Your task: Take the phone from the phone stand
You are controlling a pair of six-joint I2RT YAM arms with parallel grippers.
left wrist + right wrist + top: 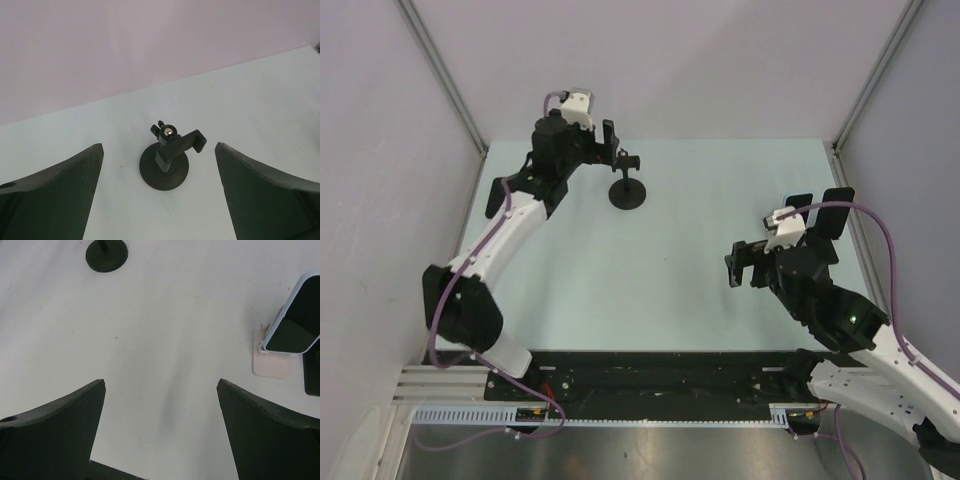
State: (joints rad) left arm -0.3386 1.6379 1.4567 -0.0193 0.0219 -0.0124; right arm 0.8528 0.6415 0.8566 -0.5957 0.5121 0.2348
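- The left gripper (159, 147) has its jaws spread wide with nothing between them. It hovers just short of the stand (165, 167), which sits in the gap ahead.
- The stand's clamp (189, 141) is bare. It sits tilted on a short stem over a round black base.
- The right gripper (161, 382) is also spread and holds nothing. It is over the bare table (165, 315), well apart from the stand.
- The phone (292, 315) is on the table near that gripper, off to its right, with its dark face showing in a pale blue case. Its lower end is over a pale plate (270, 362). I cannot tell whether it lies flat or leans.
- A dark slab (313, 375) sits just beside the phone, cut off by the frame edge, and I cannot tell what it is.
- With the clamp bare, the phone looks to be out of the stand, so little of the task seems left.
- The phone is probably stiff and fairly light. Its glass is likely slick and breakable, and the case should give more grip.
- The best hold is probably across the two long case edges near mid-length, with jaws wide and the pads off the screen.
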